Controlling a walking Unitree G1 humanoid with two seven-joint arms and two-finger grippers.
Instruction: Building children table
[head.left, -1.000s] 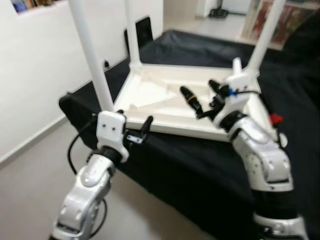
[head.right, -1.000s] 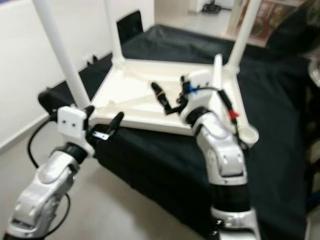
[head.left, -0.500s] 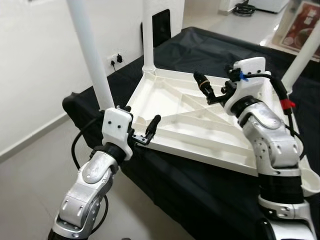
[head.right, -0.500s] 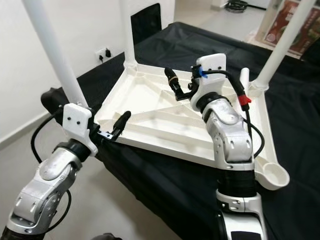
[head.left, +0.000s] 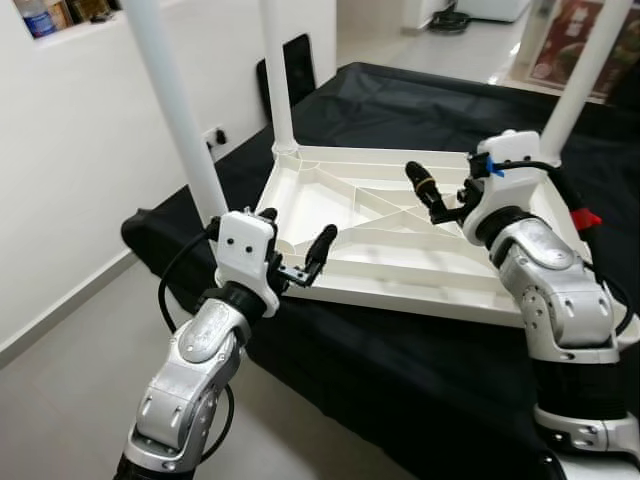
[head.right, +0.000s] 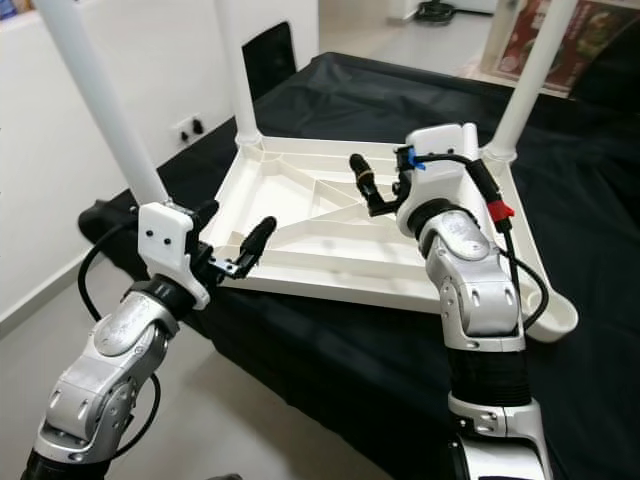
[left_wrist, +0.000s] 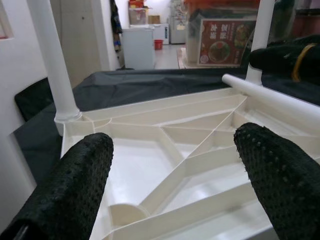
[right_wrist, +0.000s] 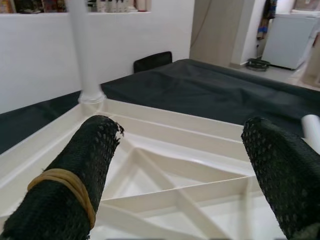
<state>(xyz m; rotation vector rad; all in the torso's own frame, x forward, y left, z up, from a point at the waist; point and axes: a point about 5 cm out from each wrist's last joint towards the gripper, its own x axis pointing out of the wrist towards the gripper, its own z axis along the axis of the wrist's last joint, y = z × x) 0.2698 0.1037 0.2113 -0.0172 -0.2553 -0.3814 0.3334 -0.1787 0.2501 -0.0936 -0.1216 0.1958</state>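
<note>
A black cloth (head.left: 420, 100) covers a wide, low surface, most likely a bed, beside a white wall (head.left: 70, 130). It probably serves as a soft work area that will not scratch the plastic.

On the cloth lies a white children's table (head.left: 370, 235), turned upside down so its ribbed underside faces up. That position exposes the corner sockets where the legs fit. 3 white legs (head.left: 170, 110) stand upright in their corners: 1 at the near left, 1 at the far left and 1 at the far right. A 4th leg (left_wrist: 270, 100) lies flat along the right edge of the frame, not yet fitted. The near right corner socket (head.right: 555, 320) sits open, so the build looks about three-quarters done.

The right gripper (head.right: 385, 195) hovers over the right half of the underside, its 2 black fingers (right_wrist: 75, 175) spread apart and holding nothing.

The left gripper (head.left: 298, 255) hangs just at the table's near left edge, beside the near left leg, fingers (left_wrist: 70, 185) also wide apart and empty.
</note>
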